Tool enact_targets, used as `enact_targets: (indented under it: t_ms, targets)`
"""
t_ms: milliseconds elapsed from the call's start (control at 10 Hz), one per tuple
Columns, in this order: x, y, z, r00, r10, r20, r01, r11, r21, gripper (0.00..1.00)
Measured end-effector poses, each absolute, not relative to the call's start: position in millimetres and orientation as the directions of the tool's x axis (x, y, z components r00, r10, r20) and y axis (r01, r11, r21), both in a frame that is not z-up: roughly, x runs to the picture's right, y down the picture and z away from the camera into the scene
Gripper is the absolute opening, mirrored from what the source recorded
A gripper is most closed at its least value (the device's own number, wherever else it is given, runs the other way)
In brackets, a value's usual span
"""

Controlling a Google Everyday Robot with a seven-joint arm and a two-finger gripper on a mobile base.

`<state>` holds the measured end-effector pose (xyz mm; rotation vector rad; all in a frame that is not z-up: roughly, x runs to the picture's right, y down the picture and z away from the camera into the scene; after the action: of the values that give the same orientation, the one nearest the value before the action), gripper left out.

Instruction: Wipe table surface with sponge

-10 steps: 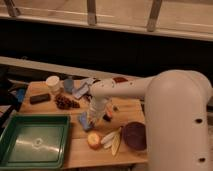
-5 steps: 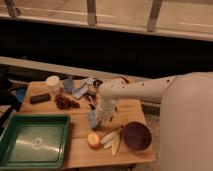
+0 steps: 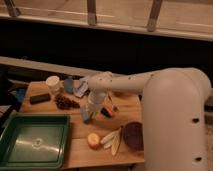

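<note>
The table surface (image 3: pixel 75 131) is a light-brown wooden top that fills the lower half of the camera view. My white arm reaches in from the right and bends down over the middle of the table. Its gripper (image 3: pixel 89 113) points downward at the tabletop. It is shut on the sponge (image 3: pixel 85 116), a small blue block at the fingertips. The sponge is held up a little way above the wood, and the gripper hides part of it.
A green tray (image 3: pixel 34 141) sits at the front left. At the back left are a white cup (image 3: pixel 52 84), a black bar (image 3: pixel 40 98), a dark cluster (image 3: pixel 64 102) and pale blue pieces (image 3: pixel 80 89). An orange fruit (image 3: pixel 93 141), pale slices (image 3: pixel 113 139) and a dark bowl (image 3: pixel 133 135) lie at the front right.
The gripper with the sponge has slid a little to the left over the table. The arm's bulky upper part has swung back toward the right.
</note>
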<state>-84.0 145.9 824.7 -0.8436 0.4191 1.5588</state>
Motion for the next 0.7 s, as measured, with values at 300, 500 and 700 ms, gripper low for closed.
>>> enact_targets:
  t_ms: [300,500,700]
  targets:
    - [-95.4,156.4,822.6,0.027,0.677,-0.736,-0.966,-0.172,-0.194,0.0]
    - [-80.3,168.5,813.1,0.008,0.665,-0.747,-0.968,-0.181,-0.172,0.0]
    - [-44.5,182.5,798.0,-0.031,0.665,-0.746,-0.969,-0.204,-0.142,0.0]
